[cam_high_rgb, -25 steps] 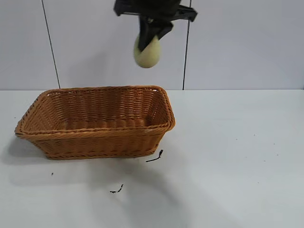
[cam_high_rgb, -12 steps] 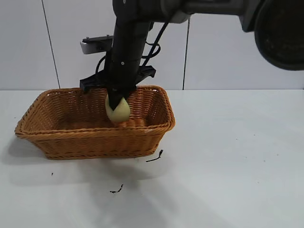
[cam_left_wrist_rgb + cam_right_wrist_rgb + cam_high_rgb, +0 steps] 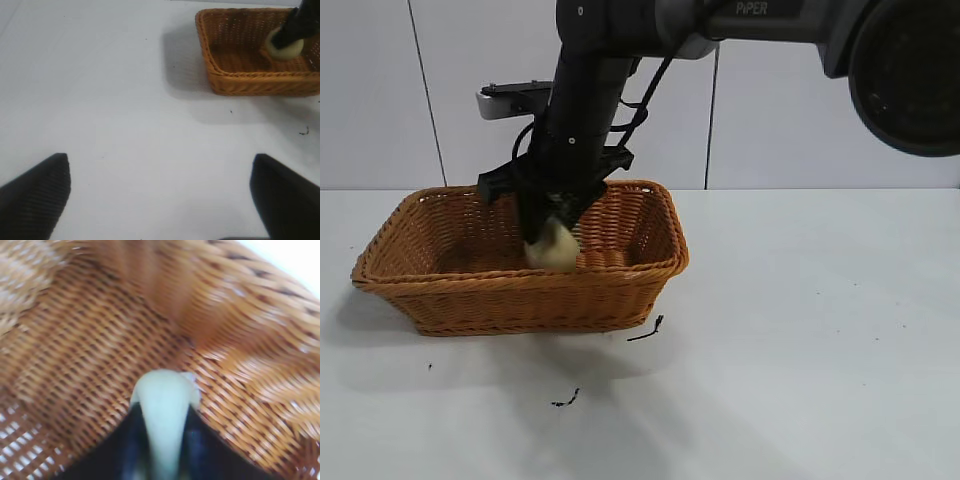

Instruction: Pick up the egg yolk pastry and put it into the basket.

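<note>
Releasing one egg yolk pastry (image 3: 552, 250), right claw (image 3: 550, 240); one basket (image 3: 440, 290).

**Bright, even light; wrist view smeared**

The room is evenly lit from overhead. The white table (image 3: 820, 330) shows soft grey shadows left of and beneath the basket (image 3: 520, 290), with no hard glare. Seen from outside the rig, everything but the right claw and the pastry is sharp. The right wrist view is blurred, the weave streaking toward its edges. The left gripper (image 3: 160, 200) fingers loom dark and soft-edged.
</note>
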{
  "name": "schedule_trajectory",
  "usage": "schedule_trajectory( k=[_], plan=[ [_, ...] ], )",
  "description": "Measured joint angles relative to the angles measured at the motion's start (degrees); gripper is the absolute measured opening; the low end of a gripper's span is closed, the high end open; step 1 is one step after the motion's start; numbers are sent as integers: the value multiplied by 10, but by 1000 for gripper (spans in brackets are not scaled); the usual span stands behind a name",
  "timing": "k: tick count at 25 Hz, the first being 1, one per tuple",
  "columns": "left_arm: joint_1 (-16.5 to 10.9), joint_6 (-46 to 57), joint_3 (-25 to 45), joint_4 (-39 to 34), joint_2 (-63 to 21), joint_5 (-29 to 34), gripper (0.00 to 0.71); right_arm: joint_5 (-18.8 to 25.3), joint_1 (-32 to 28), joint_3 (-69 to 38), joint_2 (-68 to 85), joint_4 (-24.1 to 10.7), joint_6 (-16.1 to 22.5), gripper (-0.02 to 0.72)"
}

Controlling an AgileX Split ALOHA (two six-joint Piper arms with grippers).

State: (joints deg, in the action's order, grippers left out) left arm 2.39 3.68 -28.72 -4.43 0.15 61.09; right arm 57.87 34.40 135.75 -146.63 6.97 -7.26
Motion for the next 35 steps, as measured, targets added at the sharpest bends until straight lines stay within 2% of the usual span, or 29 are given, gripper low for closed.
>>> schedule_trajectory(
  k=[3,8,11,15,17,19,21,23,28,35],
  plan=[
    [0,0,0,0,0,0,696,0,0,0,1,0,-3,669],
    [0,0,0,0,0,0,696,-3,0,0,16,0,-4,692],
    [0,0,0,0,0,0,696,11,0,0,41,-8,-5,694],
    [0,0,0,0,0,0,696,40,0,8,82,-51,-5,694],
    [0,0,0,0,0,0,696,52,0,15,105,-90,-3,694],
    [0,0,0,0,0,0,696,63,-1,24,123,-124,9,694],
    [0,0,0,0,0,0,696,72,-10,31,135,-142,28,694],
    [0,0,0,0,0,0,696,75,-31,33,140,-140,47,694],
    [0,0,0,0,0,0,696,84,-125,33,138,-100,58,694],
    [0,0,0,0,0,0,696,90,-263,33,138,-99,61,694]
  ],
)
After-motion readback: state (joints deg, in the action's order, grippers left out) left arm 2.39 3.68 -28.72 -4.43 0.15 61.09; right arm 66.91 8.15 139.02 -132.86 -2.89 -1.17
